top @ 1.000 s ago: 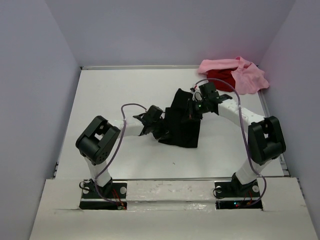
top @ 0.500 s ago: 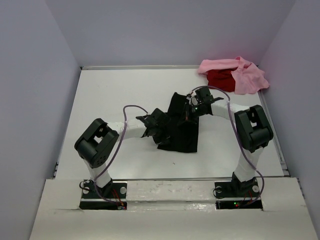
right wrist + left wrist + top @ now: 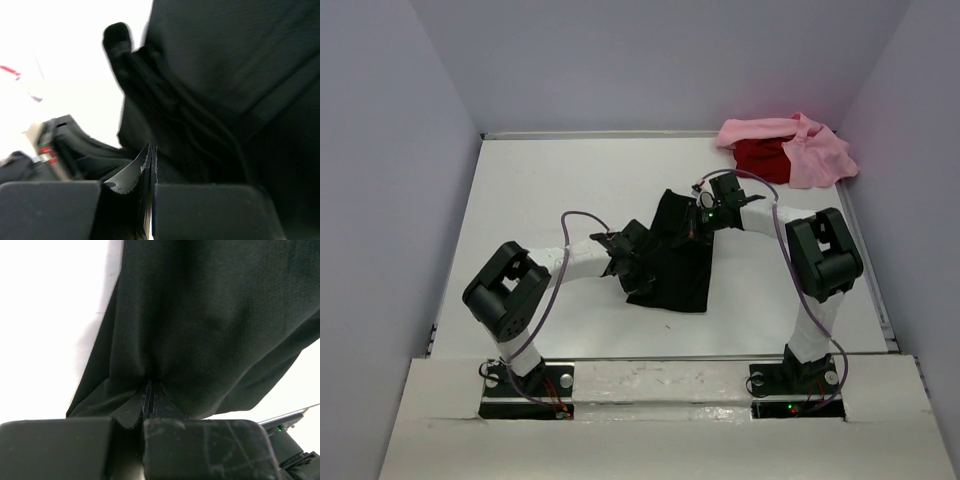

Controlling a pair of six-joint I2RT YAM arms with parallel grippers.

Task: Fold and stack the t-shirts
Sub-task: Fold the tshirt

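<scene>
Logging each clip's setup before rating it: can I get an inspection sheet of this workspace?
Surface: white table.
Job's things: black t-shirt partly folded mid-table; pink t-shirt draped over red t-shirt, both unfolded in the far right corner.
Clutter: nothing seen.
Hands: left hand shut on the black t-shirt; right hand shut, apparently pinching it too.
Cables: purple cables loop along both arms.
Surroundings: pale walls on three sides.

Overhead view is evenly lit and sharp, shadows soft. Both wrist views blow the table (image 3: 50, 315) out white; the right one blurs
</scene>
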